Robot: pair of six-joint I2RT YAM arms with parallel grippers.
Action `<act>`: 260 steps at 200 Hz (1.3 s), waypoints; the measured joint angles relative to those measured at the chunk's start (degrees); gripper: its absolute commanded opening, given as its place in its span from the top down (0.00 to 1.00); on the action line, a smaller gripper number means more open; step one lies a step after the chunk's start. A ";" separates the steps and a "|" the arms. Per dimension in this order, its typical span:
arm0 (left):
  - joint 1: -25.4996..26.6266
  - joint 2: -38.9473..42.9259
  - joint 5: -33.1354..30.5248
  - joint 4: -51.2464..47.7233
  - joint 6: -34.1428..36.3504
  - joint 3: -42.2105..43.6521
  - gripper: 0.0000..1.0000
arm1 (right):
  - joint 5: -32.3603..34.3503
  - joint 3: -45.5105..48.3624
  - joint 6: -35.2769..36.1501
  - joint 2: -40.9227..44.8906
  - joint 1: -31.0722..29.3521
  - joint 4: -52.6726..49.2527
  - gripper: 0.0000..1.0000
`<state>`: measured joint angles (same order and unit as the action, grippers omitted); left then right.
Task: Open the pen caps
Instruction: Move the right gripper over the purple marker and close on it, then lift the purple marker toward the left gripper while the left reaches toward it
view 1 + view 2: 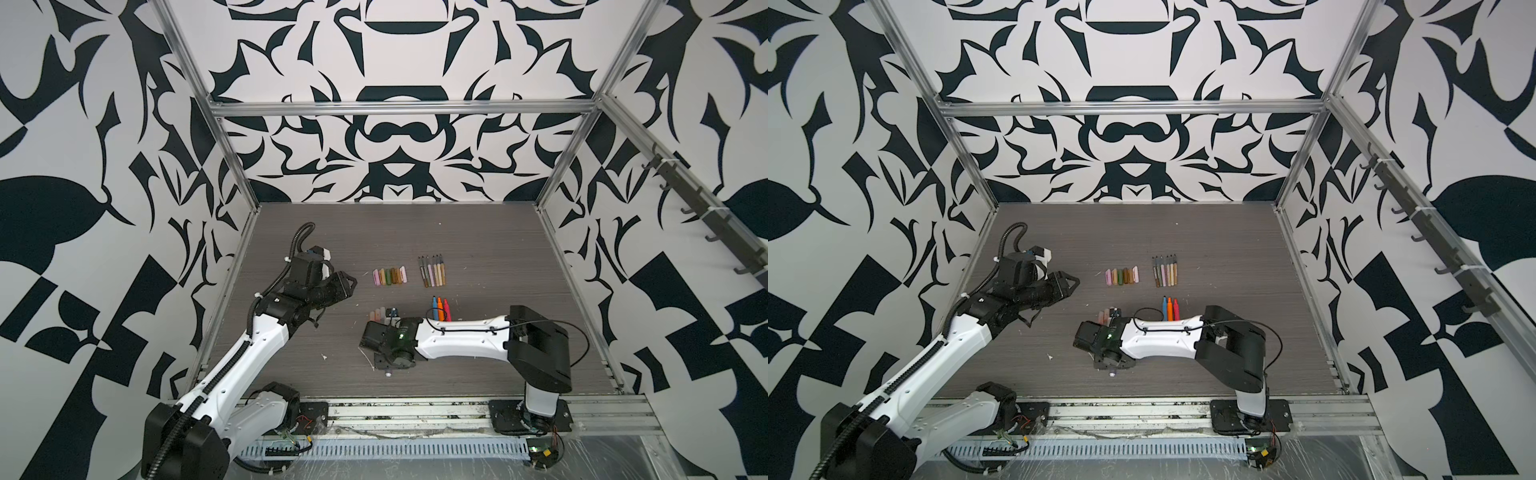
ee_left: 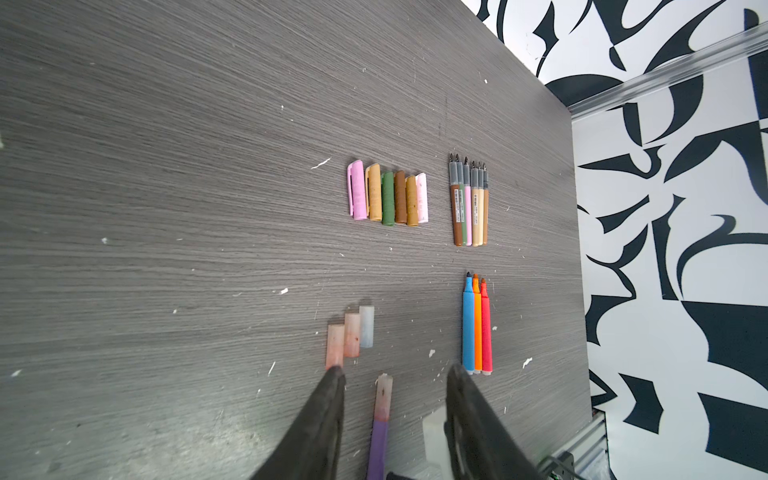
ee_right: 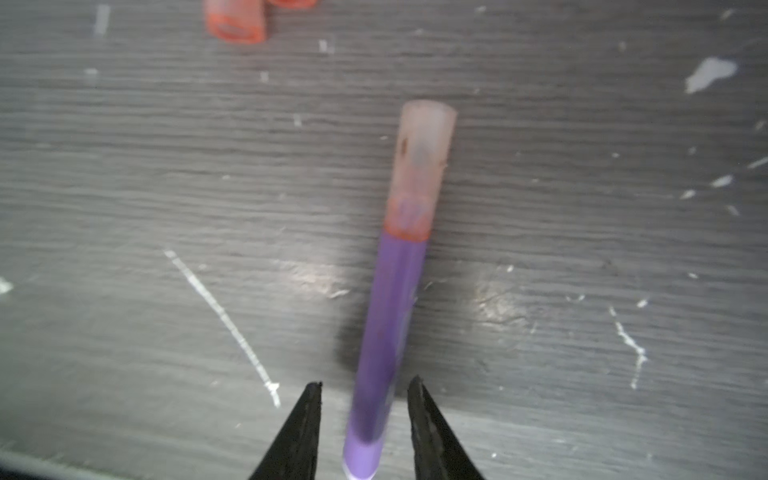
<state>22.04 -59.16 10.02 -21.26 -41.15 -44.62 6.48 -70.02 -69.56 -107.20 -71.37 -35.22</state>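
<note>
A purple pen [image 3: 390, 311] lies on the table with its translucent pinkish cap [image 3: 422, 166] still on. My right gripper [image 3: 363, 384] is open and straddles the pen's rear end, with a gap on each side. In the left wrist view the capped pen [image 2: 383, 395] lies beyond my open, empty left gripper [image 2: 397, 370]. In a top view that gripper [image 1: 351, 284] hovers left of the rows. Three loose translucent caps [image 2: 351, 340] lie beside the pen. Several opaque caps [image 2: 386, 193] form a row farther back.
Several thin uncapped pens [image 2: 469, 203] lie side by side right of the opaque caps. Blue, orange and red uncapped pens [image 2: 477, 328] lie nearer, partly under the right forearm [image 1: 461, 338] in a top view. The grey table [image 1: 498, 232] ends at metal frame rails and patterned walls.
</note>
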 measured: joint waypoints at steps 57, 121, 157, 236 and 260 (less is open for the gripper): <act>-0.66 -0.11 0.46 0.42 0.02 0.07 0.56 | -0.15 0.13 -3.02 -1.33 0.07 -1.33 0.88; -0.76 -2.51 4.09 3.23 -1.29 0.59 0.56 | -1.55 7.02 -2.95 3.87 2.78 3.96 1.00; -0.55 -3.21 6.43 7.82 -4.63 4.39 0.56 | 1.60 11.06 6.82 9.79 5.40 0.87 1.00; 12.57 -11.10 6.16 16.22 -10.36 2.67 0.51 | -5.86 29.07 23.43 47.45 18.67 8.35 1.00; 17.68 -16.63 5.62 18.32 -11.65 -0.98 0.49 | -10.97 30.34 26.32 52.06 23.17 8.57 1.00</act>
<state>39.72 -75.79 15.64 -2.94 -52.80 -45.60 -4.49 -39.68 -43.24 -55.13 -48.21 -26.65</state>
